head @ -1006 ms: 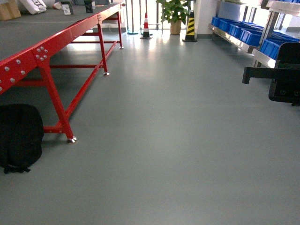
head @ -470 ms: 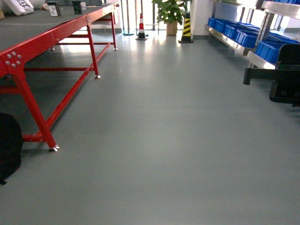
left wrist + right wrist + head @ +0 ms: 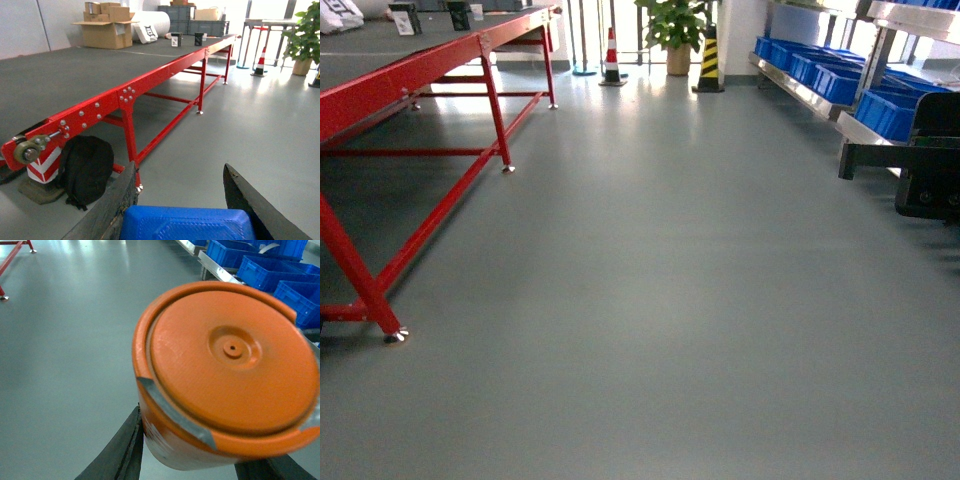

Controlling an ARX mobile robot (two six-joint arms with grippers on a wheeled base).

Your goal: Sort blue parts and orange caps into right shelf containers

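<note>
- right gripper [image 3: 200,460]: fingers clamped on an orange cap [image 3: 225,375], end face toward the camera; blue bins [image 3: 272,270] lie ahead and to its right.
- left gripper [image 3: 182,200]: fingers closed against a blue part [image 3: 187,223].
- risk: a jolt from the rolling base could loosen either hold, since only the sides are pinched.
</note>
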